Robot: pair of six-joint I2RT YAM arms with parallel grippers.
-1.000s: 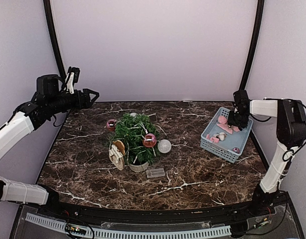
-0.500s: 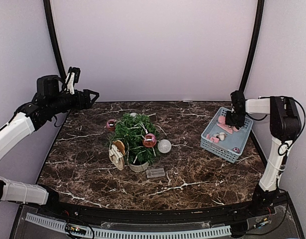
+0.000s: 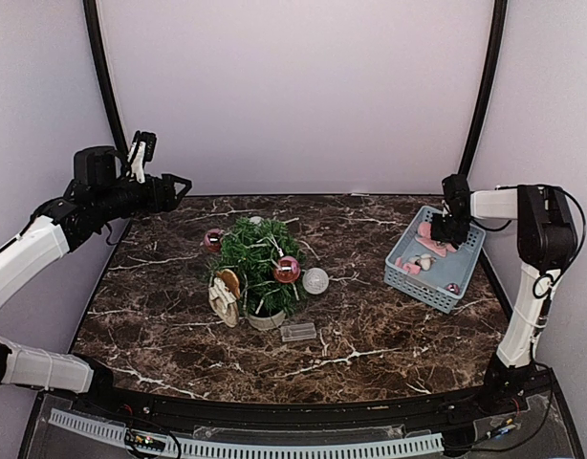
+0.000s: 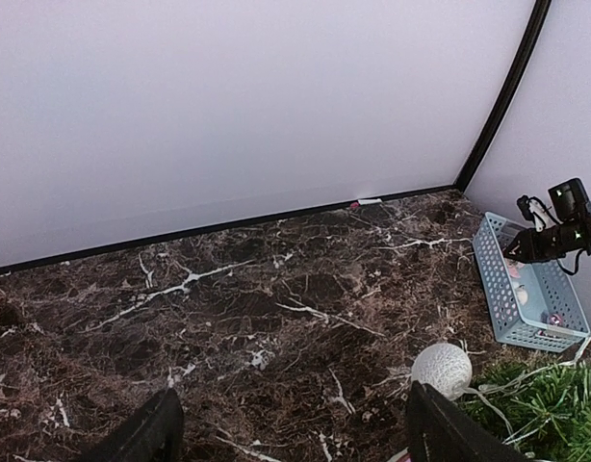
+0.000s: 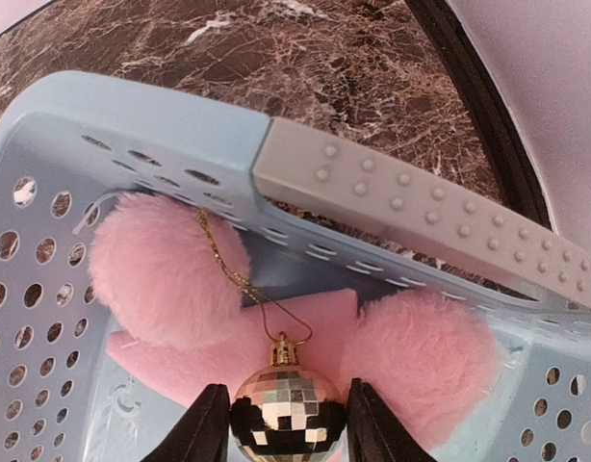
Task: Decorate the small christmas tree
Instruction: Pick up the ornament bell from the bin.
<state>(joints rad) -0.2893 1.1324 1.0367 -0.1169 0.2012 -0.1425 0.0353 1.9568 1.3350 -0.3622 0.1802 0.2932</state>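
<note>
The small christmas tree (image 3: 256, 258) stands in a pale pot mid-table, with red baubles (image 3: 287, 270) and a white ball (image 3: 315, 280) on it; its branches (image 4: 551, 409) show in the left wrist view. My right gripper (image 3: 446, 228) reaches into the blue basket (image 3: 435, 287). In the right wrist view the right gripper (image 5: 287, 395) has both fingers against a mirrored silver ball ornament (image 5: 288, 412) with a gold cap and cord. My left gripper (image 3: 182, 182) hovers high at the far left, and the left gripper (image 4: 294, 414) is open with nothing in it.
Two pink pompoms (image 5: 166, 279) and a flat pink piece lie in the basket (image 5: 161, 115) around the ball. A clear plastic box (image 3: 298, 332) sits in front of the tree pot. A wooden ornament (image 3: 225, 295) hangs at the tree's left. Black frame posts rise at both back corners.
My right gripper shifted slightly left inside the basket and its fingers closed in on the mirrored ball. The left arm barely moved.
</note>
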